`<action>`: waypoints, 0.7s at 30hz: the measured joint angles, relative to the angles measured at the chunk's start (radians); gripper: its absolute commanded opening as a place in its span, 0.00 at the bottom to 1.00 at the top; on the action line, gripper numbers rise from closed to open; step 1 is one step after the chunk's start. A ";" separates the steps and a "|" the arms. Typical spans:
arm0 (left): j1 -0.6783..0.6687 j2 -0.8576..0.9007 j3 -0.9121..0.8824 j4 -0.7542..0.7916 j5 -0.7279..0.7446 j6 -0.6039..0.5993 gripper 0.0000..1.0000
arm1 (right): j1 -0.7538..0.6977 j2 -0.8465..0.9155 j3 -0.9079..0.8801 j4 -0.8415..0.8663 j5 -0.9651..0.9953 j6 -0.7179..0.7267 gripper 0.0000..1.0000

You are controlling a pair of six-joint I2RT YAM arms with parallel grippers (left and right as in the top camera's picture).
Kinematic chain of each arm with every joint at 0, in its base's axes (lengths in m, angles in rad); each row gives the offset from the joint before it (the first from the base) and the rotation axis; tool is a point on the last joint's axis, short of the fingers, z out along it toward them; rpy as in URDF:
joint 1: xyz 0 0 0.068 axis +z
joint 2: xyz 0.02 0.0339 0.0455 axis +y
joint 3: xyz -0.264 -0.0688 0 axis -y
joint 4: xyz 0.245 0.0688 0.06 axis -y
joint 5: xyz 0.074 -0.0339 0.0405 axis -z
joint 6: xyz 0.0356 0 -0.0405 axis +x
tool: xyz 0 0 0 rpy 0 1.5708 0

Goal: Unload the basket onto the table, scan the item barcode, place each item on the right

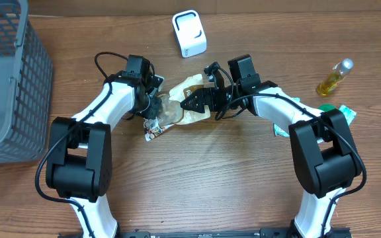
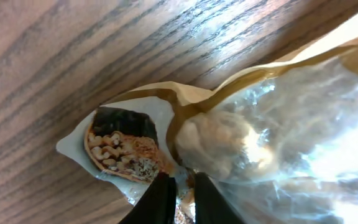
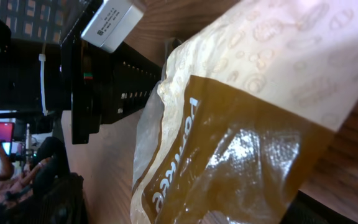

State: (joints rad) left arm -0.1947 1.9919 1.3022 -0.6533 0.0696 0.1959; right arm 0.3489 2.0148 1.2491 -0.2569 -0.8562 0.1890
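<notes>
While in left pincer [image 2: 183, 186], bag [image 2: 278, 112] edge.

The snack bag [image 1: 174, 111] lies on the table [image 1: 197, 172] near its middle, between the two grippers: the left gripper [image 1: 154, 106] is at its left end and the right gripper [image 1: 194, 102] is over its right part. Behind the bag, toward the far edge and apart from it, stands the scanner [image 1: 189, 33]. A basket [image 1: 5, 79] sits at the table's far left (partly out of the overhead view). Well to the right lies a bottle [image 1: 335, 78], and just in front of it a flat packet [image 1: 341, 114], partly under the right arm
</notes>
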 measured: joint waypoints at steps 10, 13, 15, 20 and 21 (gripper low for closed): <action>-0.014 0.000 0.000 0.013 -0.023 0.055 0.13 | -0.009 0.000 0.000 0.062 0.087 -0.024 0.49; -0.027 0.000 0.000 0.017 -0.036 0.066 0.15 | -0.006 0.000 0.000 0.054 0.114 -0.029 0.14; -0.033 0.000 0.000 0.018 -0.044 0.067 0.15 | -0.005 -0.002 0.000 0.034 0.121 -0.026 0.08; -0.035 0.000 0.000 0.009 -0.040 0.041 0.18 | 0.002 -0.004 0.000 -0.089 0.133 -0.026 0.08; -0.035 0.000 0.000 0.004 -0.034 0.028 0.18 | 0.002 -0.004 0.000 -0.121 0.136 -0.026 0.08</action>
State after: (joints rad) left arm -0.2298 1.9919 1.3022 -0.6495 0.0360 0.2241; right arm 0.3508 2.0109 1.2495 -0.3782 -0.7200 0.1635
